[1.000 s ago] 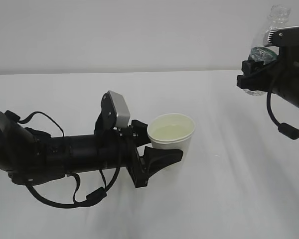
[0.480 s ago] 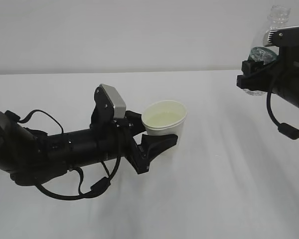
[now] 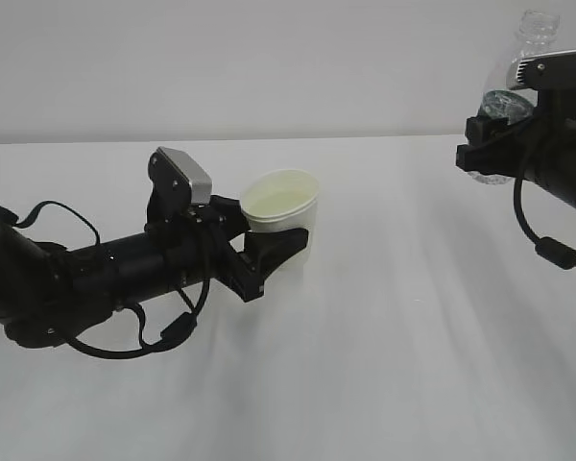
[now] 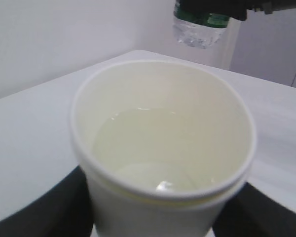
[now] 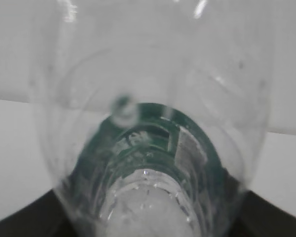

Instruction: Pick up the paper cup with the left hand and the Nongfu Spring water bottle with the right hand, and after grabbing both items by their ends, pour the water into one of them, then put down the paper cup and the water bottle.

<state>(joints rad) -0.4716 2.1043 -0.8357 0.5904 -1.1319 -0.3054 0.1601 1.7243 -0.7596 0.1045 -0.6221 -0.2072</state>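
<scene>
Since water (image 4: 153,148) already fills the paper cup (image 3: 283,206) clamped by the left hand (image 3: 259,250), and the right hand (image 3: 485,130) grips the Nongfu Spring water bottle (image 3: 518,58) upright, only setting both down remains.

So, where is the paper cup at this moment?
In the exterior view the paper cup sits left of centre, held upright in the left hand, far from the water bottle at the upper right.

We saw bright, even, diffuse light; soft faint shadows fell on white table (image 3: 394,336). Small glints showed on clear ribbed plastic bottle (image 5: 153,148), blurred close-up in right wrist view. White paper cup's (image 4: 163,148) rim was slightly soft.
</scene>
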